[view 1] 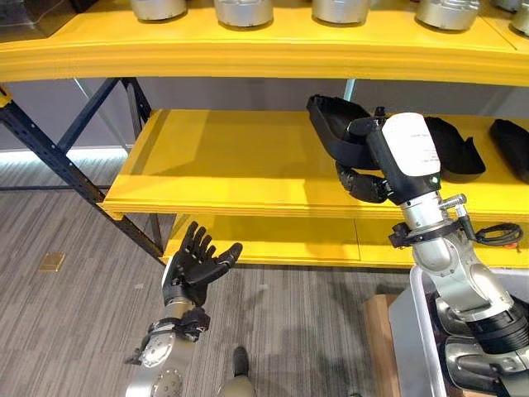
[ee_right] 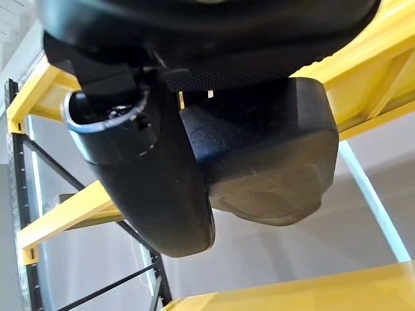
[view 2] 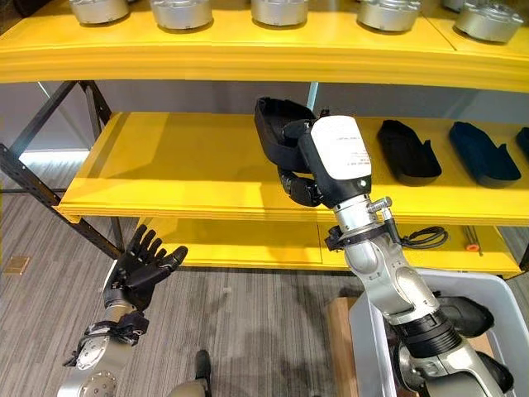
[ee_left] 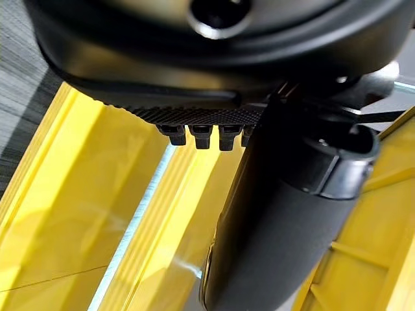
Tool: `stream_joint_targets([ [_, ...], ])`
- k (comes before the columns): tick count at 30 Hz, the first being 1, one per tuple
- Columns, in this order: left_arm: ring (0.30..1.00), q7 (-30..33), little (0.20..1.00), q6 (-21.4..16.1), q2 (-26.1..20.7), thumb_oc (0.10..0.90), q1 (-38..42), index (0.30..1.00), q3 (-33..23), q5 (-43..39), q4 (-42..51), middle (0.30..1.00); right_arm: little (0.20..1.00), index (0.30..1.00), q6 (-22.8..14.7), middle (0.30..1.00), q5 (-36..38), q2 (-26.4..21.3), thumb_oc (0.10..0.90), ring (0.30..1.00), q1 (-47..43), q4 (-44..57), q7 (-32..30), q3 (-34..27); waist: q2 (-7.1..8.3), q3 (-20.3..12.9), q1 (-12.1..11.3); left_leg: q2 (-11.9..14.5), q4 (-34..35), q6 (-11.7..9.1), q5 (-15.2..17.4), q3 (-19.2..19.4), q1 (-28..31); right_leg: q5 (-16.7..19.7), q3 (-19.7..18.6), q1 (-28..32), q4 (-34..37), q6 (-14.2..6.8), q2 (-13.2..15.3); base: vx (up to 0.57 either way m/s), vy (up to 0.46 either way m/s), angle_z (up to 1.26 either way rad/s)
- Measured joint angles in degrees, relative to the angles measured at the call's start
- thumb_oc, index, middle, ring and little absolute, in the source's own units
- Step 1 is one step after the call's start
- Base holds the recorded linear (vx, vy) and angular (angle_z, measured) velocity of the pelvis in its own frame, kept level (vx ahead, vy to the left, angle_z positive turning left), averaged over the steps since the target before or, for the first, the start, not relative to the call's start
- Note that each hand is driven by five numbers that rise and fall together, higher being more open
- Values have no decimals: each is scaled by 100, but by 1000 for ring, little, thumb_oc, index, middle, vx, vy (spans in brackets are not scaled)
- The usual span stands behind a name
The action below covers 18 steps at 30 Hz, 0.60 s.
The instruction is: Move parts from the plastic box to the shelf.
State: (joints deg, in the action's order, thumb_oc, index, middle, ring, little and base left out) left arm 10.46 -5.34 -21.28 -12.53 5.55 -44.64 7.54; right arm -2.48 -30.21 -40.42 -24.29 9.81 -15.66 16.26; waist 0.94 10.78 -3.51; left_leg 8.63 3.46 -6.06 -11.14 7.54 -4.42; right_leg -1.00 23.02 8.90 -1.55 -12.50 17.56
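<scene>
My right hand [view 1: 368, 184] is raised over the yellow middle shelf [view 1: 231, 165], its fingers curled round a black moulded part [view 1: 329, 122]. That part hangs tilted just above the shelf board, and I cannot tell whether it touches it. In the right wrist view the same black part [ee_right: 272, 155] lies against the palm beside the thumb [ee_right: 149, 181]. To its right, three more dark parts [view 2: 409, 153] [view 2: 483, 153] lie on the shelf. The grey plastic box [view 2: 368, 331] stands on the floor at lower right with dark parts [view 2: 463, 314] inside. My left hand [view 1: 194, 265] is open and holds nothing, low in front of the shelf.
Several round metal parts [view 1: 244, 10] stand on the top shelf. The left half of the middle shelf is bare board. A lower yellow shelf [view 1: 281, 240] runs beneath it. Dark blue rack legs [view 1: 74, 165] slant down at the left over the grey floor.
</scene>
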Motion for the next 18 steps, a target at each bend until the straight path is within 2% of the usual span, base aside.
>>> stream_joint_targets([
  [5,1000,-53,1000,-2,-38,900,-183,1000,-31,-1,3,1000,300,300,22,300,5,-5,400,300,-320,-355,72,326,-1,0,-147,42,1,6,5,-32,-61,-11,34,17,62,-28,-60,17,-22,5],
  [7,1000,-112,1000,-3,-94,900,-329,1000,-42,-2,2,1000,300,300,60,300,11,-57,400,300,-488,-735,77,496,-17,-6,-157,46,-6,32,-8,-103,-249,-25,76,-149,39,-21,-69,-13,-34,12],
  [11,1000,-135,1000,-5,-295,900,-434,1000,-64,-13,-6,1000,300,300,177,300,140,-292,400,300,-805,-1498,133,702,-89,29,-392,12,-19,58,-187,-178,-687,3,105,-589,-121,-42,-37,-78,-33,8],
  [13,1000,-143,1000,-9,-435,900,-414,1000,-64,-15,-3,1000,300,300,287,300,202,-456,400,300,-1069,-1893,160,925,-186,92,-461,-7,-29,73,-219,-206,-847,-6,112,-752,-212,-44,-11,-120,-19,8],
  [14,1000,-163,1000,-64,-516,900,-418,1000,-77,-30,2,1000,300,300,346,300,232,-550,400,300,-1372,-2125,191,1157,-294,190,-517,-15,-142,87,-211,-224,-1000,-75,110,-964,-399,-67,41,-129,-3,6],
  [16,1000,-207,1000,-164,-570,900,-382,1000,-82,-88,17,1000,300,300,311,300,242,-718,400,300,-2010,-2444,191,1501,-482,400,-480,1,-268,98,-204,-222,-1203,-131,56,-1246,-645,-48,86,-80,1,-7],
  [17,1000,-229,1000,-169,-593,900,-362,1000,-69,-229,58,1000,300,300,361,300,292,-729,400,300,-2456,-2680,193,1664,-624,554,-497,12,-317,117,-219,-195,-1324,-126,-26,-1401,-768,-44,101,-62,-1,-14],
  [18,1000,-239,1000,-169,-593,900,-360,1000,-66,-232,79,1000,300,300,396,300,346,-728,400,300,-2543,-2702,192,1666,-674,611,-520,9,-330,125,-225,-182,-1372,-130,-59,-1490,-827,-44,122,-99,4,-23],
])
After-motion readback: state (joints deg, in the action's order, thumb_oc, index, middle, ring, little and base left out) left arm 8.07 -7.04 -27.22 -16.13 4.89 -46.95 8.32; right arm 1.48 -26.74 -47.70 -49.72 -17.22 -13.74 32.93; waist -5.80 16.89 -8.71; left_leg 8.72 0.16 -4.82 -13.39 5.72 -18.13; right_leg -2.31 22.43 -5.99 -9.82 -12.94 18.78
